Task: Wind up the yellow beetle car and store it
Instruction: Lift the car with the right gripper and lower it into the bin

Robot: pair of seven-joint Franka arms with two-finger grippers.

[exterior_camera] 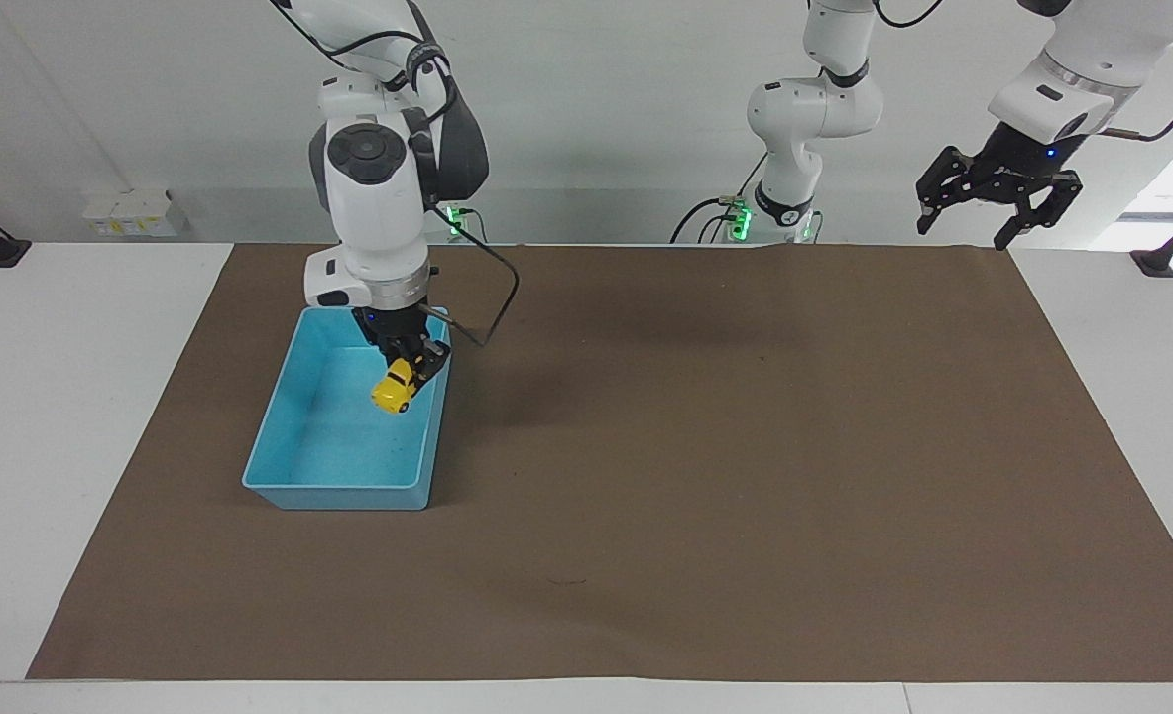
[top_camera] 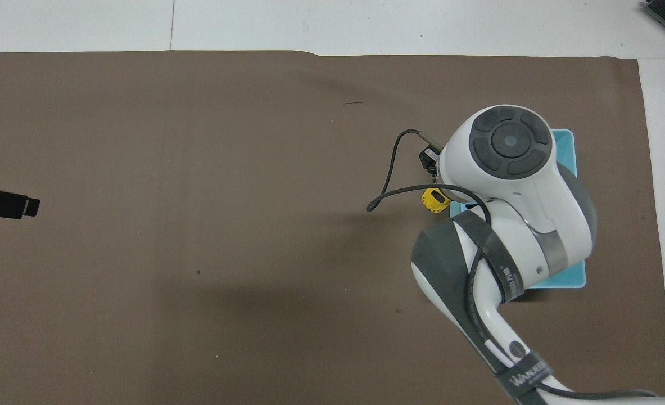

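The yellow beetle car (exterior_camera: 394, 386) is being held in the air, clamped between the fingers of the right gripper (exterior_camera: 407, 363), at the wall of the open blue bin that faces the middle of the table, with part of the car still outside that wall. The car is being carried tilted: its long axis is slanting, with the free end dipping down toward the bin floor and away from the robots, while the upper end is pinched by the gripper. Which end is the front cannot be told. In the overhead view only a small yellow part of the car (top_camera: 435, 201) is being shown beside the wrist of the right arm, which is covering most of the bin (top_camera: 566, 147).

The bin is being kept on the brown mat (exterior_camera: 745, 476) toward the right arm's end of the table. A black cable (exterior_camera: 492, 307) is looping from the wrist just above the bin wall.

The left gripper (exterior_camera: 998, 194) is being held high over the mat's edge at the left arm's end, waiting, its fingers spread apart with nothing between them.
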